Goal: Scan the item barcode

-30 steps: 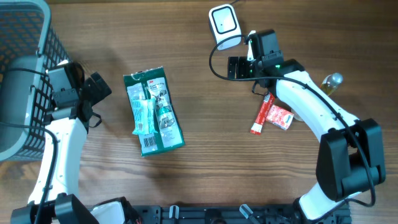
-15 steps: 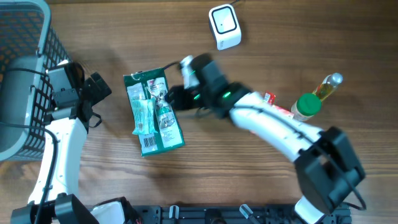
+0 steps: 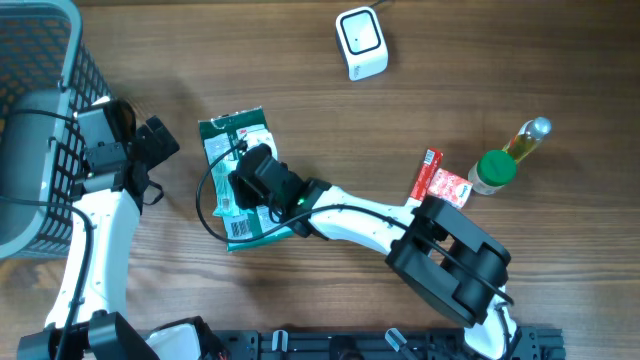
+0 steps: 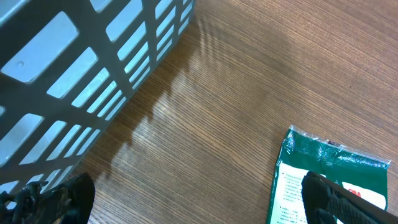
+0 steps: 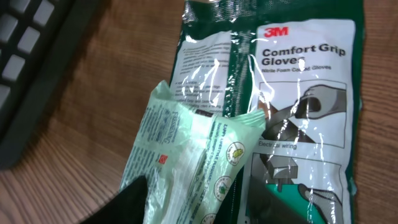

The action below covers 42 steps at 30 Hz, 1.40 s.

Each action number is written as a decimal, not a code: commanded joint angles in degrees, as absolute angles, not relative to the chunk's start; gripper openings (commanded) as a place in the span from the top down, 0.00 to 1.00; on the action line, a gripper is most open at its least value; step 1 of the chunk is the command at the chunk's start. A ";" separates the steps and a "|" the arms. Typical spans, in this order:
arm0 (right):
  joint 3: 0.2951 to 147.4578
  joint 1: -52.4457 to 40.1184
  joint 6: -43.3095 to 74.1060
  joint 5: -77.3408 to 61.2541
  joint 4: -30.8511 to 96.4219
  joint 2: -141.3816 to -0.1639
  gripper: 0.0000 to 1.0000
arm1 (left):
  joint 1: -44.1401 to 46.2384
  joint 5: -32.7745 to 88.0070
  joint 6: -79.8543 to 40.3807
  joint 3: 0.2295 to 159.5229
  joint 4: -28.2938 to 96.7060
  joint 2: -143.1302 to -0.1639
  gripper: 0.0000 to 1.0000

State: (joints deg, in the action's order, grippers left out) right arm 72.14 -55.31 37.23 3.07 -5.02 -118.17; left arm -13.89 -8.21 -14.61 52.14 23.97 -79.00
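Note:
A green 3M glove pack (image 3: 238, 135) lies flat on the wooden table, left of centre, with a pale green packet (image 3: 226, 196) on top of it. My right gripper (image 3: 238, 192) has reached across and is closing on that pale green packet (image 5: 186, 162); one dark finger (image 5: 127, 202) is on each side, and the right gripper's (image 5: 199, 202) jaws stand part-way closed. The glove pack (image 5: 305, 93) shows its printed face. The white scanner (image 3: 361, 42) sits at the far edge. My left gripper (image 3: 152, 150) hangs open beside the pack, holding nothing, with bare wood in the left gripper's (image 4: 199, 202) gap.
A grey plastic basket (image 3: 40, 90) stands at the far left, and its wall (image 4: 81, 68) is close to my left wrist. A red packet (image 3: 440, 183), a green-capped bottle (image 3: 492, 170) and a small yellow bottle (image 3: 527, 138) sit at the right.
My right arm swung from beside the scanner across the table to the glove pack, and its jaws are closing on the pale green packet. The left arm has not moved.

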 commanded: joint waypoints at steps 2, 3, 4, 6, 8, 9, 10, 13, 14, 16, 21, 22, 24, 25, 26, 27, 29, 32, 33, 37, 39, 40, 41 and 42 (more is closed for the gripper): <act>72.62 -55.27 42.39 1.93 -6.46 -123.48 0.54 | -14.04 -7.94 -13.89 52.73 23.86 -78.43 0.00; 72.62 -55.27 42.33 1.50 -6.50 -123.79 0.60 | -14.04 -7.94 -13.89 52.73 23.86 -78.43 0.00; 72.64 -55.27 42.13 1.48 -6.87 -123.76 0.63 | -14.04 -7.94 -13.89 52.73 23.86 -78.43 0.00; 72.71 -54.89 41.69 1.48 -8.88 -123.42 0.91 | -14.04 -7.94 -13.91 52.73 23.86 -78.43 0.00; 72.73 -53.58 38.41 1.15 -7.88 -119.17 0.96 | -14.04 -7.94 -13.91 52.73 23.86 -78.43 0.00; 72.73 -52.66 37.23 1.06 -5.65 -114.56 0.96 | -14.04 -7.94 -13.89 52.73 23.86 -78.43 0.00; 72.73 -51.40 37.19 1.06 -2.42 -109.32 0.96 | -14.04 -7.94 -13.89 52.73 23.86 -78.43 0.00; 72.73 -47.77 30.26 1.02 11.81 -98.59 0.96 | -14.04 -7.94 -13.91 52.73 23.86 -78.43 0.00; 72.73 -46.30 25.93 0.99 18.74 -95.83 0.96 | -14.04 -7.94 -13.89 52.73 23.86 -78.43 0.00; 72.73 -43.83 21.61 1.08 30.13 -94.52 0.96 | -14.04 -7.94 -13.89 52.73 23.86 -78.43 0.00; 71.33 -36.97 37.87 1.41 38.26 -100.90 0.96 | -14.04 -7.94 -13.91 52.73 23.86 -78.43 0.00; 71.02 -36.45 41.25 1.43 38.02 -102.06 0.96 | -14.04 -7.94 -13.89 52.73 23.86 -78.43 0.00; 70.52 -35.99 51.31 0.47 34.30 -105.84 0.96 | -14.04 -7.94 -13.91 52.73 23.86 -78.43 0.00; 70.52 -36.03 55.09 0.34 33.12 -106.76 0.78 | -14.04 -7.94 -13.89 52.73 23.86 -78.43 0.00; 70.52 -36.03 59.16 -0.12 32.71 -107.48 0.61 | -14.04 -7.94 -13.91 52.73 23.86 -78.43 0.00; 70.54 -35.97 56.40 -0.21 32.60 -107.39 0.24 | -14.04 -7.94 -13.91 52.73 23.86 -78.43 0.00; 71.83 -34.33 50.48 -0.32 34.11 -105.16 0.21 | -14.04 -7.94 -13.89 52.73 23.86 -78.43 0.00; 72.84 -32.01 40.40 -9.50 35.62 -98.80 0.49 | -14.04 -7.94 -13.89 52.73 23.86 -78.43 0.00; 72.82 -31.66 36.80 -13.19 35.99 -97.84 0.74 | -14.04 -7.94 -13.89 52.73 23.86 -78.43 0.00; 67.94 -31.77 36.03 -23.92 33.56 -99.77 0.96 | -14.04 -7.94 -13.91 52.73 23.86 -78.43 0.00; 62.59 -32.05 36.03 -28.88 25.04 -100.79 0.96 | -14.00 -7.94 -13.89 52.73 23.86 -78.43 0.00; 59.79 -32.18 36.23 -30.13 20.67 -101.16 0.96 | -14.00 -7.94 -13.89 52.73 23.86 -78.43 0.00; 56.66 -32.18 36.23 -32.08 15.49 -101.51 0.96 | -14.00 -7.94 -13.91 52.73 23.86 -78.43 0.00; 53.71 -32.18 36.58 -33.32 10.39 -101.82 0.96 | -14.00 -7.94 -13.91 52.73 23.86 -78.43 0.00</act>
State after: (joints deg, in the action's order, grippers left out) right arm 59.51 -31.83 37.15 -26.37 17.30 -100.27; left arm -13.89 -8.16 -14.61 52.14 23.99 -79.00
